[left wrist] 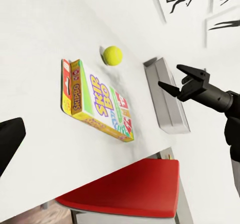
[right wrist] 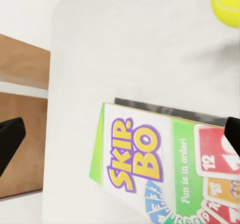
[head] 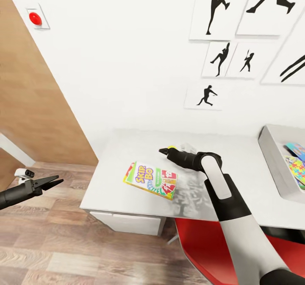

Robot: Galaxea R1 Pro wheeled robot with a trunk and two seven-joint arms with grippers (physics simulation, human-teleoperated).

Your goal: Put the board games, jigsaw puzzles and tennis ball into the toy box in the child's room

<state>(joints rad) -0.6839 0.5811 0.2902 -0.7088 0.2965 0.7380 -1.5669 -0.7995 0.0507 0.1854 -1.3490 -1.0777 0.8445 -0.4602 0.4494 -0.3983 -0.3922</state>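
On the smooth pale grey table [head: 127,157], the glossy flat SKIP-BO cardboard box [head: 151,180] lies beside a fuzzy yellow-green ball [left wrist: 112,55], under the empty, parted right gripper [left wrist: 172,80]; the left gripper [head: 51,182] hangs slightly open, empty.

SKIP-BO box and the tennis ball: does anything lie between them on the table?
No. In the left wrist view only bare table top lies between the SKIP-BO box and the tennis ball.

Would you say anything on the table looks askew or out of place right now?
Nothing is spilled or damaged. The SKIP-BO box lies flat but at a slant to the table edges, and the tennis ball sits loose beside it, both still outside the toy box.
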